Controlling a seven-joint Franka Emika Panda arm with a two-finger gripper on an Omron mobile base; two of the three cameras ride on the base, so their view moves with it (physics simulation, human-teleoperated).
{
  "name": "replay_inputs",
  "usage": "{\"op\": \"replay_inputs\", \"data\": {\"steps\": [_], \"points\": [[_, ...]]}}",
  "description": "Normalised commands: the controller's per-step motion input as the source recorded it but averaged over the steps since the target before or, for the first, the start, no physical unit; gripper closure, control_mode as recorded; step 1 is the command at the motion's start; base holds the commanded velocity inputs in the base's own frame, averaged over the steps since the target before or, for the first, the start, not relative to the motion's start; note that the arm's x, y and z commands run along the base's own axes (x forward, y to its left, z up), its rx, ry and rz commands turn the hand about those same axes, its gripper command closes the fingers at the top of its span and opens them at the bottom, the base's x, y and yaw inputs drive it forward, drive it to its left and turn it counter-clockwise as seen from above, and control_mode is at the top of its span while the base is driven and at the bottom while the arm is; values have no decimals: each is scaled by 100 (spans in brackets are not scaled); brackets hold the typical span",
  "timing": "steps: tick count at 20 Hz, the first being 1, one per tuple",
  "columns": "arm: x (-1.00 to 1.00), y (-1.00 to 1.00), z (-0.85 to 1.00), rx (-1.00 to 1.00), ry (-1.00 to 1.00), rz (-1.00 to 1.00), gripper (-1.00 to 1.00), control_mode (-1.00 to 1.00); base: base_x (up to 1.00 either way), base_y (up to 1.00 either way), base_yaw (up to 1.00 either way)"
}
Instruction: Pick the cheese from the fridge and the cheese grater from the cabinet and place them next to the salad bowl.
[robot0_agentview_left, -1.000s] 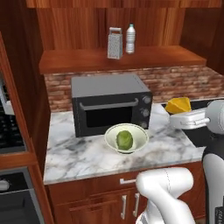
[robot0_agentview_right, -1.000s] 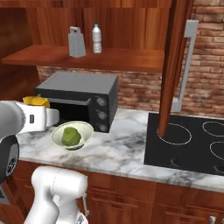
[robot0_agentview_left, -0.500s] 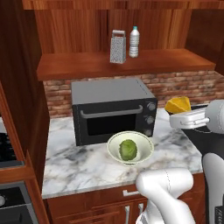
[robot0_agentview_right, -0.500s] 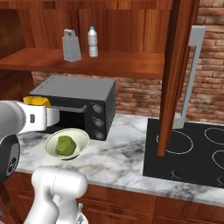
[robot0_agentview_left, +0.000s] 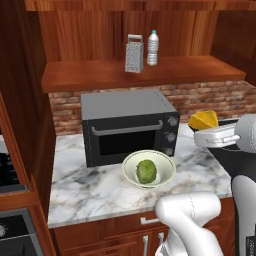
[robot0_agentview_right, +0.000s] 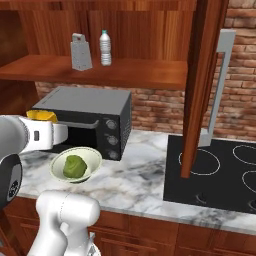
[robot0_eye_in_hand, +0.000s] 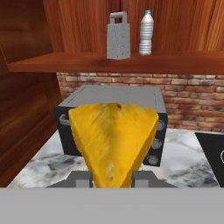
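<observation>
**Cheese wedge clamped in the fingers, carried above the counter**

The cheese (robot0_eye_in_hand: 113, 142) is a yellow-orange wedge with a mottled, slightly rough face, its narrow end down between the two fingers (robot0_eye_in_hand: 78, 179), which are clamped on its flanks. It looks firm and light, likely a little waxy, so a grip low on the flat sides seems sound; the tapering shape could let it slip upward if squeezed hard. The gripper (robot0_agentview_left: 216, 136) holds it above the marbled counter (robot0_agentview_left: 95, 192). Ahead of the fingers and lower sits the smooth, round salad bowl (robot0_agentview_left: 149, 169) with its leafy ball, just in front of the boxy dark toaster oven (robot0_agentview_left: 129, 125). Higher, on the wooden cabinet (robot0_agentview_left: 140, 74) shelf, stands the perforated metal cheese grater (robot0_eye_in_hand: 118, 42) beside a clear water bottle (robot0_eye_in_hand: 146, 33).
</observation>
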Motion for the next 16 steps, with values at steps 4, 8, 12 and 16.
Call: {"op": "replay_inputs", "data": {"steps": [4,8,12,16], "points": [[0,0,0,0,0,0,100,100,38,18,4],[0,0,0,0,0,0,100,100,38,0,16],[0,0,0,0,0,0,100,100,34,0,17],[17,0,-11,0,3,2,100,-100,19,0,8]]}}
